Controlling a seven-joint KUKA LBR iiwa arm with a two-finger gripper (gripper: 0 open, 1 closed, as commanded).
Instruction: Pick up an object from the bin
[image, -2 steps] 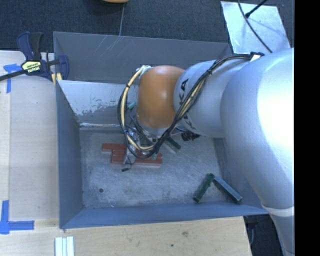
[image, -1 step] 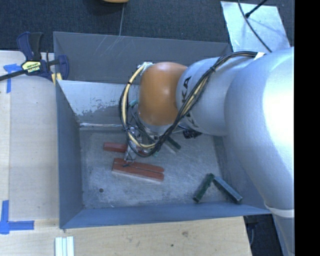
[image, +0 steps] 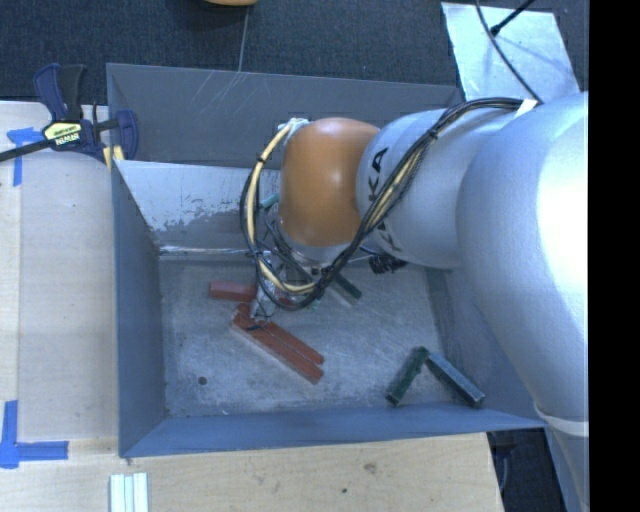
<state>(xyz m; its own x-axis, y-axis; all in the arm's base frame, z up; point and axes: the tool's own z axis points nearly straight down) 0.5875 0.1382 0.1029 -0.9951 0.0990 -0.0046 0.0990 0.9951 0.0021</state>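
**Camera view.** The arm (image: 480, 190) is reaching in from the right over the grey metal bin (image: 138, 330). Its orange cover (image: 320, 180) and looped cables (image: 258, 190) are hanging above the middle of the bin.

The gripper (image: 260, 312) is pointing down at the bin floor, a little left of centre. It is sitting over the upper-left end of a long reddish-brown bar (image: 288, 350). This bar is lying flat on the floor and running diagonally toward the lower right. Whether the gripper is touching the bar, and whether it is open or closed, cannot be told, as the wrist and cables are covering that spot.

A shorter reddish-brown piece (image: 228, 292) is lying just beside the gripper, to its upper left. A small dark green strip (image: 346, 288) is showing partly from under the wrist, on the right.

Well apart, near the front right corner, a dark green stick (image: 407, 376) and a grey-green stick (image: 455, 381) are lying flat. Their upper ends are meeting in an inverted V.
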